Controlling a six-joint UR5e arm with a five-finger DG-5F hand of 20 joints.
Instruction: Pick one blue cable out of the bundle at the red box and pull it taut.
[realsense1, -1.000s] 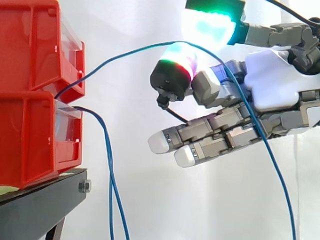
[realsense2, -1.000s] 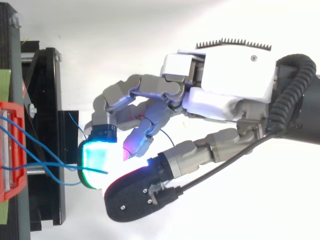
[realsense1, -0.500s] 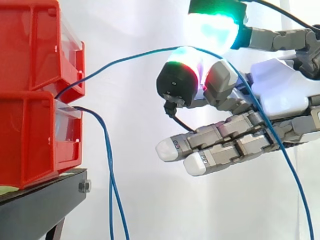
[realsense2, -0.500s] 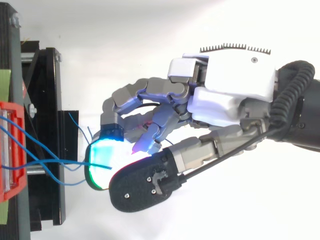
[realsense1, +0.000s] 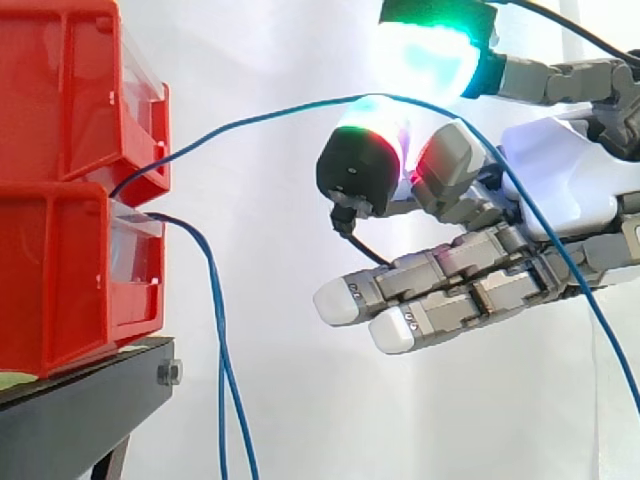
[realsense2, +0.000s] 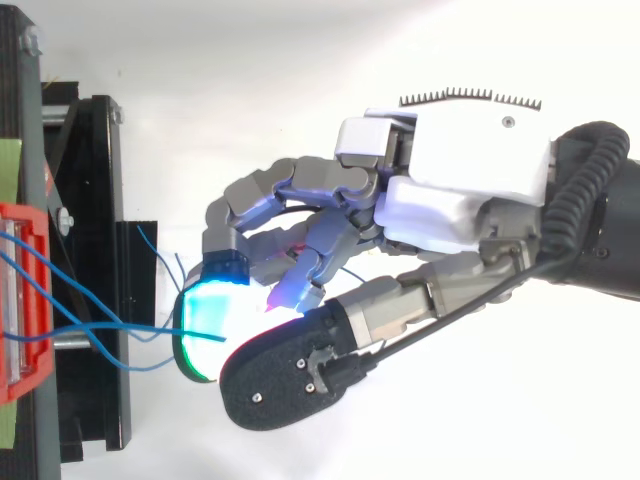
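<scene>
My hand (realsense1: 560, 190) pinches one blue cable (realsense1: 250, 118) between the thumb and a curled finger, with my lower fingers straight. The cable arcs slack from the front edge of the red bins (realsense1: 70, 270), well apart from my fingertips. Open room lies between us above the black stand (realsense1: 80, 400).

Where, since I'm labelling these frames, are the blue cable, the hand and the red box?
blue cable (realsense1: 250, 117): side view, on its arc between box and hand.
hand (realsense2: 470, 160): top view, on its white back.
red box (realsense1: 60, 270): side view, on the lower one's side wall.
</scene>
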